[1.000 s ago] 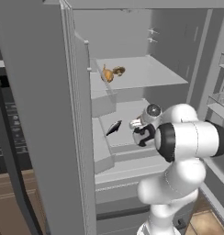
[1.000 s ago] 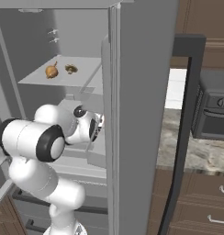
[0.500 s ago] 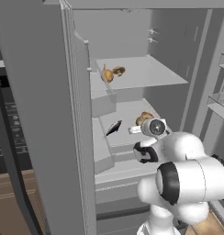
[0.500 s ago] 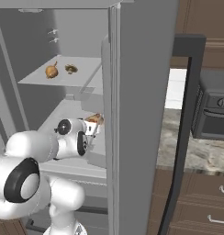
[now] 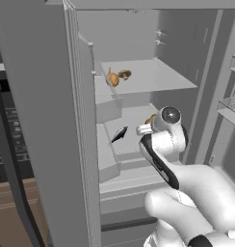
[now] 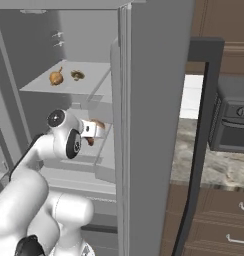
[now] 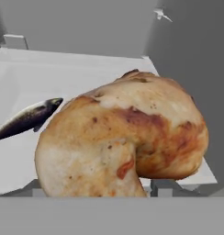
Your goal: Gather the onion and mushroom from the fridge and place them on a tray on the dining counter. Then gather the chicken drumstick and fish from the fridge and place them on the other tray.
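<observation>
Interior of the open fridge (image 5: 52, 144) with the arm reaching onto the middle shelf (image 5: 131, 120). The end effector (image 5: 144, 129) is level with this shelf, right against the chicken drumstick (image 7: 127, 142), which looms large and golden-brown in the hand view and shows as a tan piece just beyond the wrist in both base views. Whether the jaws stand apart or are pressed on the drumstick cannot be told. The fish (image 7: 26, 118) lies on the same shelf, to the left of the drumstick and apart from it. On the upper shelf (image 5: 158, 77) sit the onion (image 5: 111, 78) and, beside it, the mushroom (image 5: 124, 74).
</observation>
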Tool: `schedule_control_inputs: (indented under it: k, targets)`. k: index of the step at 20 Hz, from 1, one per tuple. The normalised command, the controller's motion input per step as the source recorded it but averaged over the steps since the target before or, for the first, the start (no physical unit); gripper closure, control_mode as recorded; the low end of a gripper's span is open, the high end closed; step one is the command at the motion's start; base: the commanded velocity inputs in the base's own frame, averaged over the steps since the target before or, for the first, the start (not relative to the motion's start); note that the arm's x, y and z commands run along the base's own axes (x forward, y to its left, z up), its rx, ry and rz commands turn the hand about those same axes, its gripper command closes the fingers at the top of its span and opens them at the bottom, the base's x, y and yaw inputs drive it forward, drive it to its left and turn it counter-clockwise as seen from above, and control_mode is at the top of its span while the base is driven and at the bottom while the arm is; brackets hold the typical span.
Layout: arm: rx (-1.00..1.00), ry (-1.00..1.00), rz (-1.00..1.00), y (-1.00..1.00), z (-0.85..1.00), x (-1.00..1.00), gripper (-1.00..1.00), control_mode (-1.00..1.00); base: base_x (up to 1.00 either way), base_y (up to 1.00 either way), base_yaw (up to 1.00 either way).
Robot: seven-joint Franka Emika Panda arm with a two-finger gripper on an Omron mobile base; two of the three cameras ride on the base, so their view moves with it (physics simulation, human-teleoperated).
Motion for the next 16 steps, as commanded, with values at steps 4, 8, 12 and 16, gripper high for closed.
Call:
schedule_control_inputs:
  k: [4, 8, 12, 16]
  targets:
    - [0.00, 0.24, -0.02, 0.00, 0.22, -0.89, 1.00, -1.00, 0.00, 0.00, 0.00]
    - [0.00, 0.21, 0.00, 0.00, 0.22, -0.99, 1.00, -1.00, 0.00, 0.00, 0.00]
    - [0.00, 0.11, 0.00, 0.00, 0.61, -0.98, 1.00, -1.00, 0.00, 0.00, 0.00]
    - [0.00, 0.04, 0.00, 0.03, 0.78, -0.93, 1.00, -1.00, 0.00, 0.00, 0.00]
